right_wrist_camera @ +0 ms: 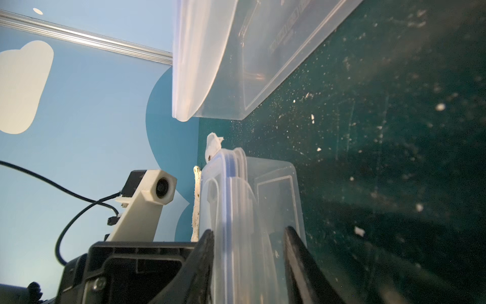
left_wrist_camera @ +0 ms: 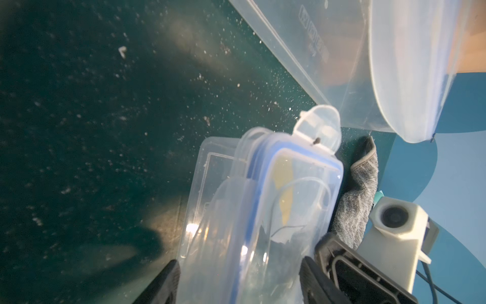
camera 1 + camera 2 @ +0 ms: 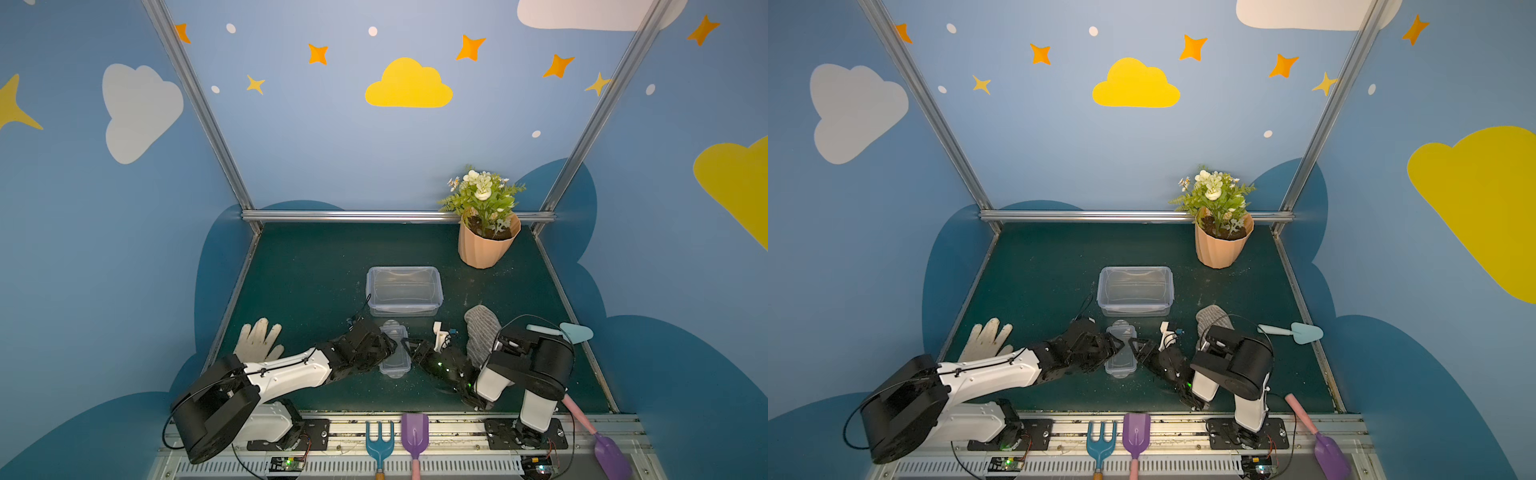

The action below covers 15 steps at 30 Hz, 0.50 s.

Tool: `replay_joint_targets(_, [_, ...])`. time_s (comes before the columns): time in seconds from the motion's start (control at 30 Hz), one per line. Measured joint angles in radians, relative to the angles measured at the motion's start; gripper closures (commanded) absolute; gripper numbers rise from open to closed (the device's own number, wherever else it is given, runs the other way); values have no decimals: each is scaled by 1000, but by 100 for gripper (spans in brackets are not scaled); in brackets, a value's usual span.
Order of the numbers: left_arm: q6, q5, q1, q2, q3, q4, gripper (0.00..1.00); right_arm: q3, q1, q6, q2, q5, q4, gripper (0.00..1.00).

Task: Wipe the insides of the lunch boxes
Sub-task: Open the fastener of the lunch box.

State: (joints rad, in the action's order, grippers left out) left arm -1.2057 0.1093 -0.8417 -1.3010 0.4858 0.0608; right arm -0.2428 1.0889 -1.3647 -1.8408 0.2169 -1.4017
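Observation:
The large lunch box [image 3: 403, 291] [image 3: 1136, 291] stands closed mid-table. Just in front of it lies the small lunch box [image 3: 392, 365] [image 3: 1120, 365], its blue-trimmed lid [image 2: 302, 184] on top and the far clip flap [image 2: 318, 126] lifted. My left gripper [image 3: 390, 347] [image 2: 239, 284] comes in from the left, its jaws shut across the small box from base to lid. My right gripper [image 3: 406, 345] [image 1: 249, 250] comes in from the right, part open at the same box's lidded edge [image 1: 228, 197]. The grey striped cloth [image 3: 482, 332] [image 2: 360, 189] lies beside the right arm.
A peach flower pot [image 3: 488, 245] stands at the back right. A white glove [image 3: 259, 343] lies at the left, a teal trowel [image 3: 577, 332] at the right. A blue rake [image 3: 379, 440], a purple shovel [image 3: 414, 432] and a pink-handled scoop [image 3: 598, 436] lie along the front rail.

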Motion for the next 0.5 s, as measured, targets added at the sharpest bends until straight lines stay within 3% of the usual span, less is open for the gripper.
replay_joint_targets(0.5, [-29,-19,-15,30,-31,14,30,7,46,0,24,90,10,58])
